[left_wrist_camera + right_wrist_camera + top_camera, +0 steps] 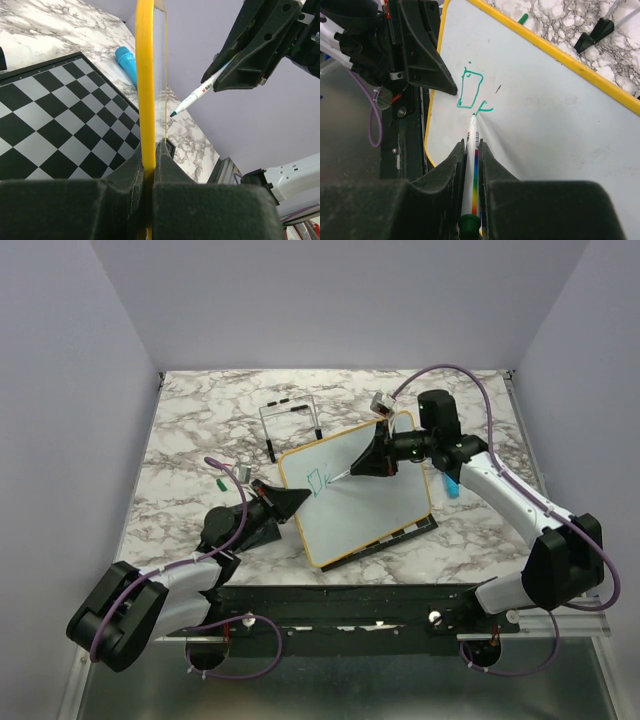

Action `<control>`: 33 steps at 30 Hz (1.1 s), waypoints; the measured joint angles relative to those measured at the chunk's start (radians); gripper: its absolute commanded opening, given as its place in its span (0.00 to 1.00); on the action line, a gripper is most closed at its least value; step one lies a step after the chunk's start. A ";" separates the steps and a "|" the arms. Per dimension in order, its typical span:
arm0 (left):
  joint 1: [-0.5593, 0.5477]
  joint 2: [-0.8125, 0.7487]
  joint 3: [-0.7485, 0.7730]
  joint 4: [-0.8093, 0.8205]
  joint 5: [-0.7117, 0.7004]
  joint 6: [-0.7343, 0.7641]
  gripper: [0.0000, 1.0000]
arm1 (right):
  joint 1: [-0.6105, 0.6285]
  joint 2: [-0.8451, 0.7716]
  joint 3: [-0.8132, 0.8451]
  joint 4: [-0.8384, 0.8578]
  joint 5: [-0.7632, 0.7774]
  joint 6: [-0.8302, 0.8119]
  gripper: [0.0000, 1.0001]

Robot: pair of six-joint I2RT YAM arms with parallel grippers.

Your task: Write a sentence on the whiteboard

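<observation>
Backdrop from my remote seat
I see plain lilac walls (340,300) boxing in a marbled tabletop (200,430), evenly lit.

yellow-framed whiteboard (145,75) edge-on, clamped in left pincer (150,162), chessboard (60,125) at left, marker (197,97) tip just beside it

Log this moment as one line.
phase: writing | left hand: shut on whiteboard edge | right hand: shut on marker | marker tip: at second teal letter | sentence: just begun
</observation>
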 measured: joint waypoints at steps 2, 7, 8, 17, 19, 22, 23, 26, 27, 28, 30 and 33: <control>0.000 0.005 0.000 0.004 0.001 0.000 0.00 | 0.000 -0.009 -0.009 0.000 -0.007 -0.009 0.01; 0.000 0.008 0.000 0.008 0.003 0.000 0.00 | -0.002 -0.032 -0.024 0.000 -0.020 -0.022 0.01; 0.000 0.008 0.000 0.008 0.003 0.000 0.00 | -0.004 -0.034 -0.027 0.000 -0.025 -0.026 0.01; 0.000 0.007 0.000 0.009 0.003 0.000 0.00 | -0.024 -0.035 -0.042 0.000 -0.046 -0.035 0.01; 0.000 0.007 0.000 0.008 0.003 0.000 0.00 | -0.027 -0.035 -0.042 0.000 -0.049 -0.035 0.01; 0.000 0.007 0.000 0.008 0.003 0.000 0.00 | -0.030 -0.035 -0.042 0.000 -0.056 -0.036 0.01; 0.000 0.006 0.000 0.008 0.003 0.000 0.00 | -0.030 -0.035 -0.042 0.000 -0.056 -0.036 0.01; 0.000 0.006 0.000 0.008 0.003 0.001 0.00 | -0.031 -0.035 -0.044 0.000 -0.059 -0.037 0.01; 0.000 0.006 0.000 0.008 0.003 0.001 0.00 | -0.031 -0.035 -0.045 0.000 -0.059 -0.038 0.01; 0.000 0.005 0.000 0.008 0.003 0.001 0.00 | -0.031 -0.035 -0.047 0.000 -0.059 -0.039 0.01; 0.000 0.004 0.000 0.007 0.003 0.003 0.00 | -0.031 -0.035 -0.048 0.000 -0.059 -0.039 0.01; 0.000 0.004 0.000 0.007 0.003 0.004 0.00 | -0.032 -0.035 -0.049 0.000 -0.059 -0.039 0.01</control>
